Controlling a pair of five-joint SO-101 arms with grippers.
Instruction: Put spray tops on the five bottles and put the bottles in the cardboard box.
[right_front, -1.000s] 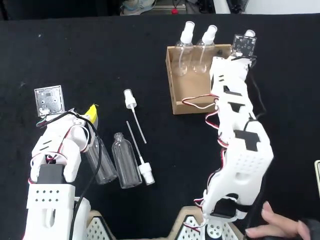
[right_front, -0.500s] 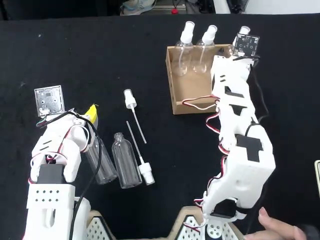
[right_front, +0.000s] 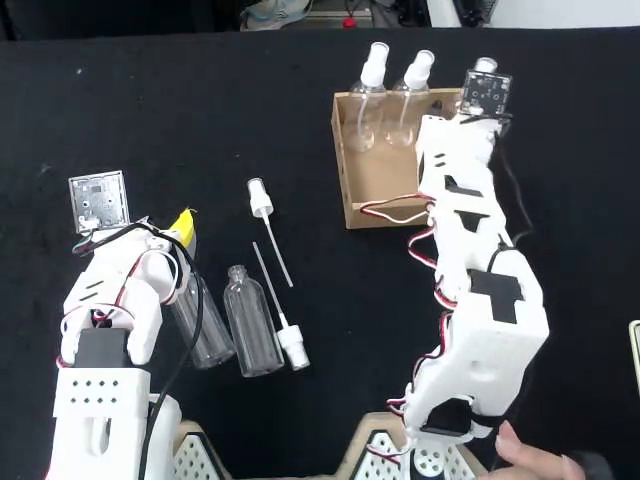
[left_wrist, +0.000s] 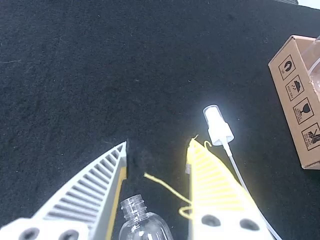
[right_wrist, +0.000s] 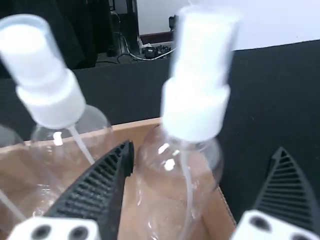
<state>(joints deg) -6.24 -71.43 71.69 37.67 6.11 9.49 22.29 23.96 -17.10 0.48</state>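
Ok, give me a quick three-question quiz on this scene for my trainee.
1. How many loose spray tops lie on the table?
2. True or false: the left gripper is shut on a spray top.
3. The right gripper is: A) shut on a loose top; B) open around a capped bottle at the cardboard box; C) over the uncapped bottles.
Key: 1) two; 2) false, open above an uncapped bottle; 3) B.

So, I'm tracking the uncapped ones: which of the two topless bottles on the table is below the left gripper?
The bottle farther from the box, below the left gripper; the other bottle lies free beside it.
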